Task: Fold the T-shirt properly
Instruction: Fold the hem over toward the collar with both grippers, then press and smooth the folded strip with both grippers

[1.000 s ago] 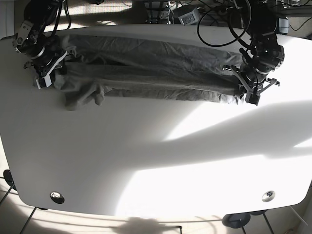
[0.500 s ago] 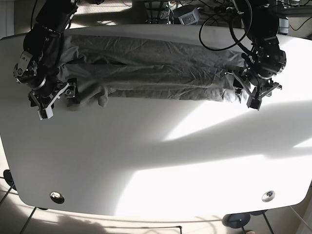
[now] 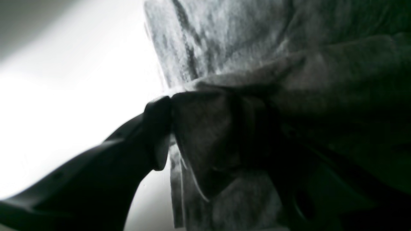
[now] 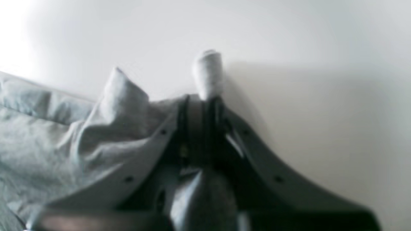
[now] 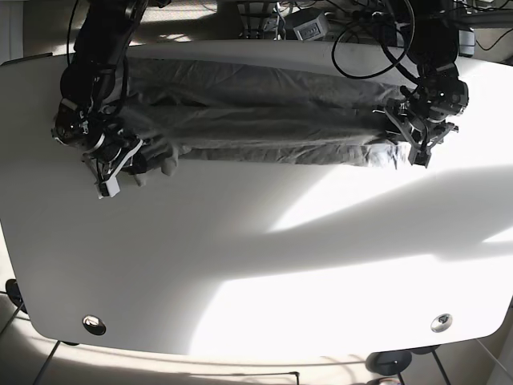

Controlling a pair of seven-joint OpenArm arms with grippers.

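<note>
The grey T-shirt (image 5: pixel 256 116) lay as a long, narrow, creased band across the far part of the white bench (image 5: pixel 256 265), spanning from one hand to the other.

**Right hand.** The right hand (image 5: pixel 120 164) was clenched on the T-shirt end on the base view's left. In the right wrist view, a small tuft of cloth stuck out past the closed fingertips (image 4: pixel 205 106), and loose folds bunched just beside them. Over the last second this hand had travelled from the far bench edge toward the near side and inward, toward the other hand. The cloth end had come with it.

**Left hand.** The left hand (image 5: pixel 417 140) was part open at the opposite end. In the left wrist view, one dark finger (image 3: pixel 157 131) pressed against a gathered wad of fabric; the second finger showed dark on the wad's right side. This hand had shifted only slightly, toward the far side.

**Assessment.** The lengthwise fold appeared complete. The right hand's inward travel suggested that it was taking a new hold of the cloth's end. Slack near the right hand may produce an uneven edge unless tension is held.
</note>
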